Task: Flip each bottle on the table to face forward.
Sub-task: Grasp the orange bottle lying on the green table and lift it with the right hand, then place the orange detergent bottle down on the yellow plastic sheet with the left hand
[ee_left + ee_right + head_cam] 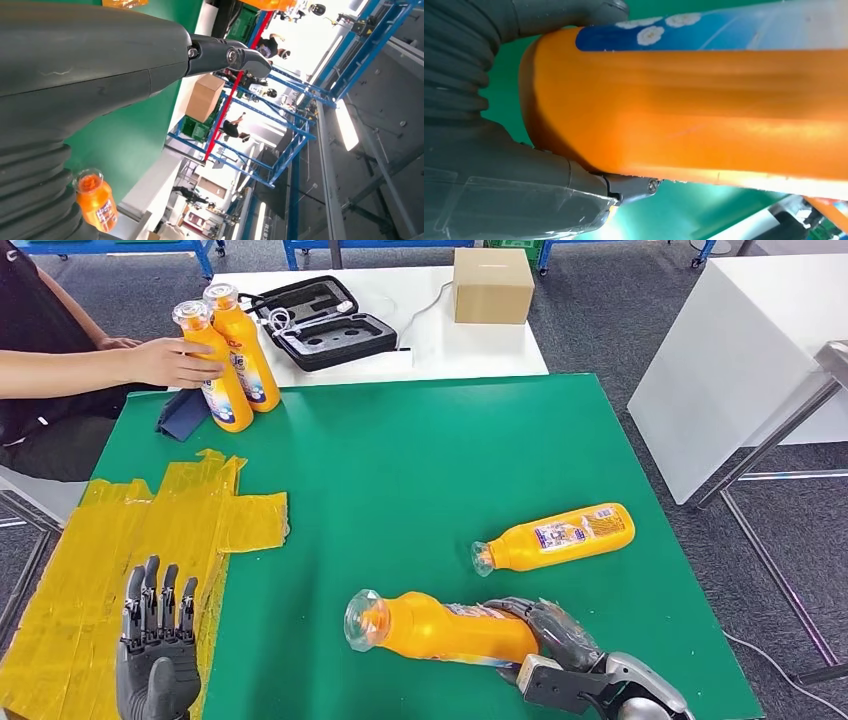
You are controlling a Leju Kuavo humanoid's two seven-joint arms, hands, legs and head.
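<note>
An orange bottle [440, 626] is held on its side above the front of the green table [420, 460], clear cap pointing left. My right hand [560, 645] grips its base end; up close the orange body [704, 115] sits between thumb and fingers. A second orange bottle [556, 538] lies on its side further right, label up. Two more orange bottles [228, 350] stand upright at the far left corner, held by a person's hand [170, 362]. My left hand [157, 640] is open, fingers straight, over the yellow taped patch [150, 540].
A white table behind carries an open black case [318, 322] and a cardboard box [491, 285]. A dark blue cloth [182, 413] lies by the standing bottles. Another white table [740, 350] with metal legs stands to the right.
</note>
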